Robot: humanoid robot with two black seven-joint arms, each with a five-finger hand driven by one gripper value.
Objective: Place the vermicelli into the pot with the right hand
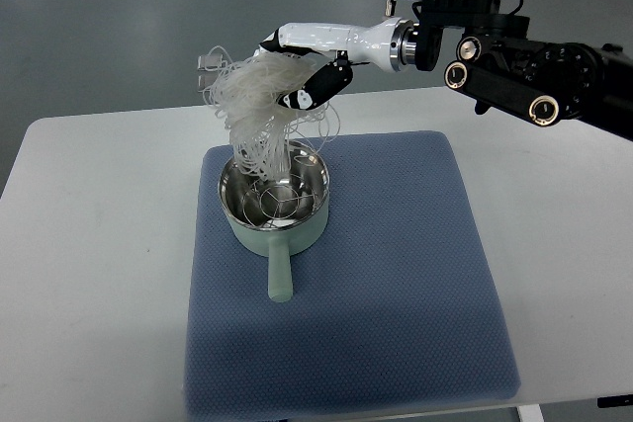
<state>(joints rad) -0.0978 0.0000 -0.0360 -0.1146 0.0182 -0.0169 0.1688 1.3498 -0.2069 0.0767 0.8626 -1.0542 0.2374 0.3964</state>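
Nearest the lower edge of the frame lies a blue mat (pixel 396 323), spread over a white table (pixel 89 274). Above its upper left part, the right hand (pixel 302 64) reaches in from the upper right, its white and black fingers (pixel 315 88) closed around a tangled bunch of pale vermicelli (pixel 247 96). Loose strands hang down from the hand into the pot (pixel 275 219) directly below, some already curled on its shiny metal floor. That pot is pale green outside and sits on the mat's upper left area, with its handle (pixel 279 274) pointing toward the bottom of the frame.
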